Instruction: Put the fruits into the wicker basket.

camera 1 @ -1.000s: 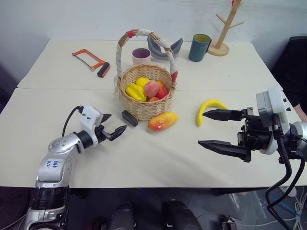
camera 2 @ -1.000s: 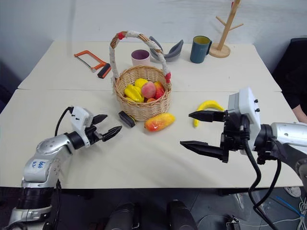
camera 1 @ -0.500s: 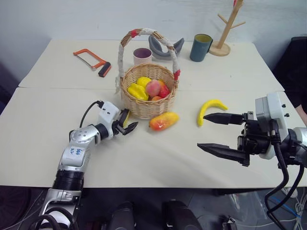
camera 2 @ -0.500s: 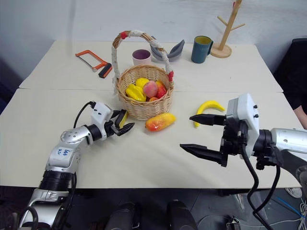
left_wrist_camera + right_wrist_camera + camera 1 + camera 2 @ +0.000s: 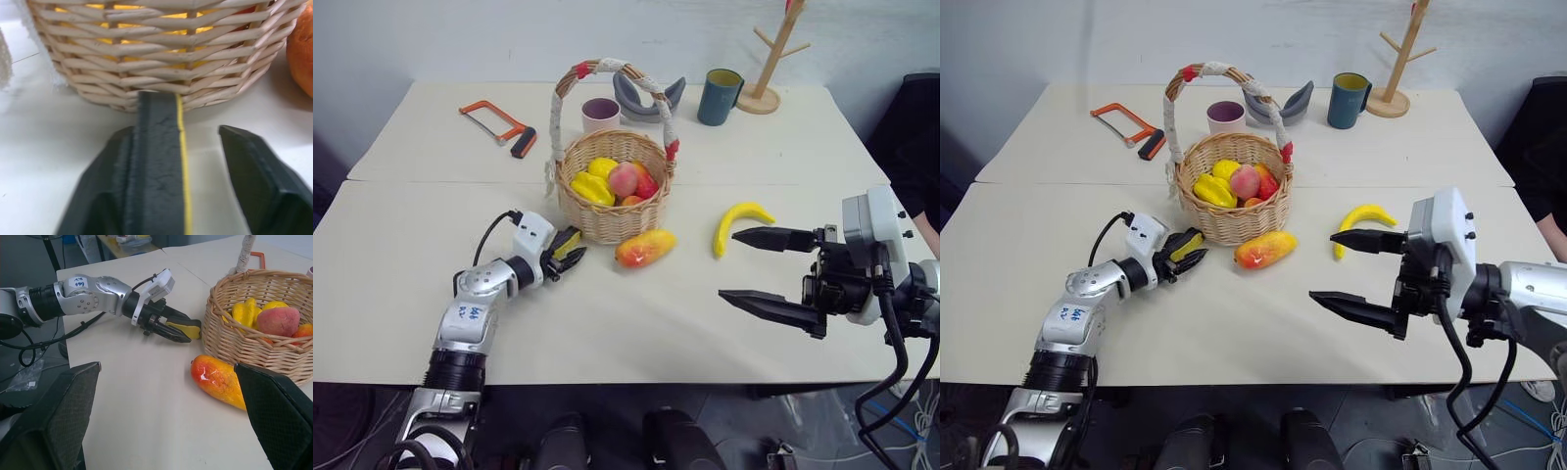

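Two fruits lie on the table: an orange-red mango (image 5: 645, 248) and a curved yellow banana (image 5: 737, 221). Left gripper (image 5: 570, 258) straddles a small black block (image 5: 159, 161), grip unclear. Right gripper (image 5: 751, 266) gapes wide, empty.

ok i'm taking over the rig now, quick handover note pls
The left gripper is open, straddling the small black block at the foot of the wicker basket; one finger touches it, not gripped.
The right gripper is open, empty, above the table near the banana.
The mango lies on the table beside the basket's front.
Done: neither is in.
To do: mango and banana into the basket.
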